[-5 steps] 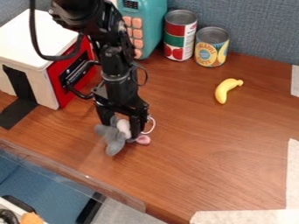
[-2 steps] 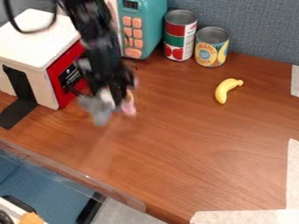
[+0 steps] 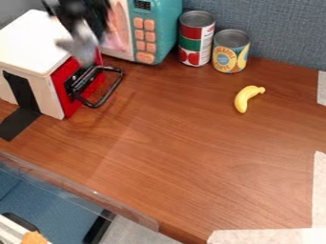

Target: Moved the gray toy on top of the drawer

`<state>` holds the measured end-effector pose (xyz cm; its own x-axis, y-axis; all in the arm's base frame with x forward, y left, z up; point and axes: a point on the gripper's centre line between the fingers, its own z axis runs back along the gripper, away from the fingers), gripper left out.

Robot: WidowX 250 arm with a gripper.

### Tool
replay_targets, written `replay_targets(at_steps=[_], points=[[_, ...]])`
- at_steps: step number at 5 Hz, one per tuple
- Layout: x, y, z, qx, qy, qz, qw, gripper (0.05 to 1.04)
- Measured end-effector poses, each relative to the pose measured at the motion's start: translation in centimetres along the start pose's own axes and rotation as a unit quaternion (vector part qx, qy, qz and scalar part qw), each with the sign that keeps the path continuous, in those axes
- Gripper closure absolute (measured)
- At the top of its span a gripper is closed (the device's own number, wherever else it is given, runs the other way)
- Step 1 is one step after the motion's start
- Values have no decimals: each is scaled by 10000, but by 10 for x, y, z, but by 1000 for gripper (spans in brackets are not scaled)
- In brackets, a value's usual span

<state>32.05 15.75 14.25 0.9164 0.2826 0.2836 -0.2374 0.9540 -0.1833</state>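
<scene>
Have the black gripper raised at the upper left, near the front edge of the drawer's white top, blurred. Hold the gray toy in it, well up off the wooden table. Cannot tell the exact width of the grip through the blur. See the toy hanging below the gripper, across the line between the white top and the red front, with a pink part out to its right. Cannot tell for certain about contact between toy and drawer.

Find the drawer at the left, a pale box with a red front and a black handle sticking out from it. Note a black strip running down its side and onto the table. See a teal toy microwave behind and to the right of the drawer, with pink buttons in two columns. Just beside it, see a red and green can, then a yellow and blue can close by on the right. Find a yellow banana in front of the cans, apart from them. See pale tape along the right and near edges, and a blue-gray partition behind
</scene>
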Motion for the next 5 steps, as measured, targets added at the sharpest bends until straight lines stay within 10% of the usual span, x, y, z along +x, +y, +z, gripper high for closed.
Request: replay_targets(at_steps=[3, 4, 5], points=[[28, 86, -3, 986, -186, 478, 9938, 608], [24, 94, -11, 1132, -56, 572, 9919, 527], [25, 94, -11, 1146, -97, 694, 9909, 234]])
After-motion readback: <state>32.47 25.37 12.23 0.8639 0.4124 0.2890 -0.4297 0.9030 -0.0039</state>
